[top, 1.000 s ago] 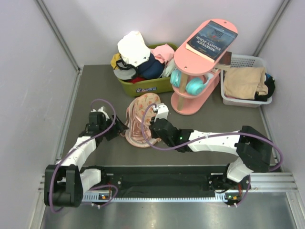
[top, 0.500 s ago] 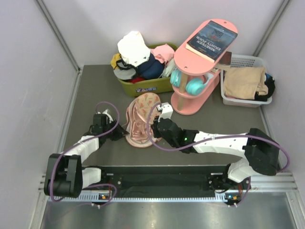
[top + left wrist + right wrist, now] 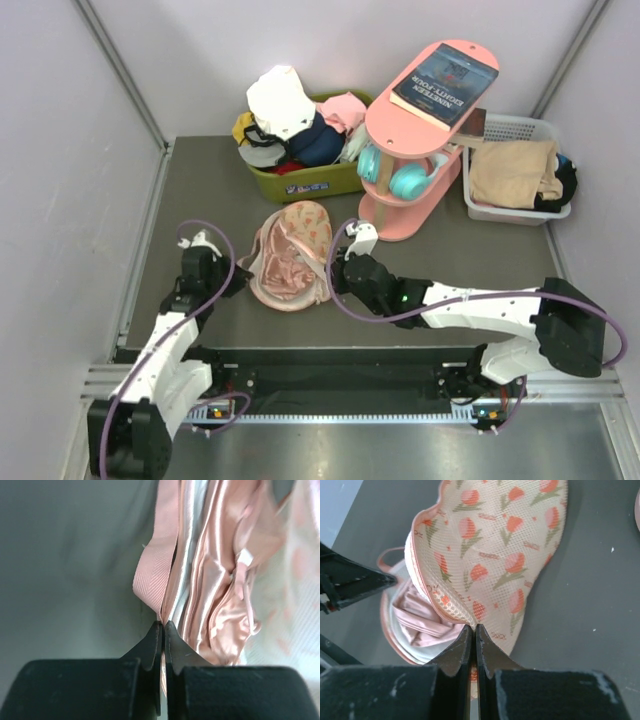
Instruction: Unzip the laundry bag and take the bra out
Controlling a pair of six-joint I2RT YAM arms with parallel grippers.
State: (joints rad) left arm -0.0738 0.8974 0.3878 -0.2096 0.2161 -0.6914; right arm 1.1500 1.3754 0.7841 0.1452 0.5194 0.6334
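Zip work looks done: the bag lies on the worktop gaping like a clamshell, its tulip-printed flap only partly lifted, still covering the far right side and its pink-lined lower half spread toward the arms. Inside that lower half sits the bra, a crumpled heap of pink satin, not yet lifted out. The left hand is at the bag's left rim, tips pressed together on the pink trim where it meets the satin; whether it has caught some of the bra as well I cannot tell. The right hand is at the bag's right side, pinching the edge of the printed flap. Held this way, the two grips seem meant to pull the halves apart and pin the mouth wide, leaving the bra exposed. What remains, by my reading, is for one hand to let go of the bag and take the satin itself; that slippery cloth may slide out of a shallow pinch.
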